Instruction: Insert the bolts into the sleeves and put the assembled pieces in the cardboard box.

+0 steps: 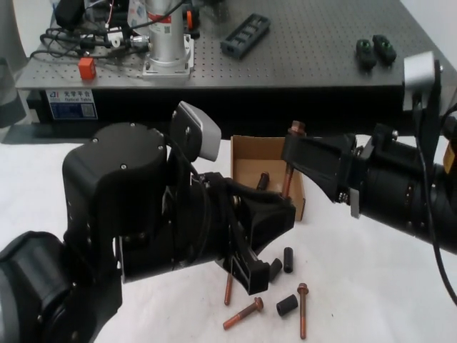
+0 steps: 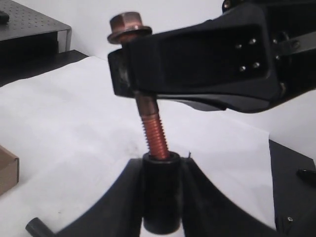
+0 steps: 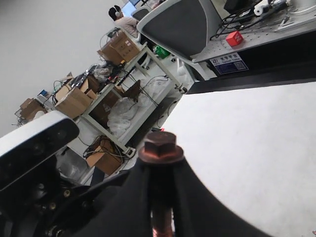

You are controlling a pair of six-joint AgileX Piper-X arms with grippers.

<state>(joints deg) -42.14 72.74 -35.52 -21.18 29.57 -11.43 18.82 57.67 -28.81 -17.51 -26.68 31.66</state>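
Bolt [image 2: 148,123] in right fingers [image 2: 197,54], tip in sleeve [image 2: 160,192] in left fingers [image 2: 113,207], cardboard box [image 1: 250,146] beyond, 3 loose bolts [image 1: 243,313]

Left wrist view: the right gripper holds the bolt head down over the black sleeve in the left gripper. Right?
No: the left wrist view shows the bolt head up, threaded end down at the mouth of the black sleeve. Right gripper holds the bolt, left gripper the sleeve, as stated.

Label [image 1: 71,104] on optical table [image 1: 300,53], print reads "光学平台 / Optical Table"
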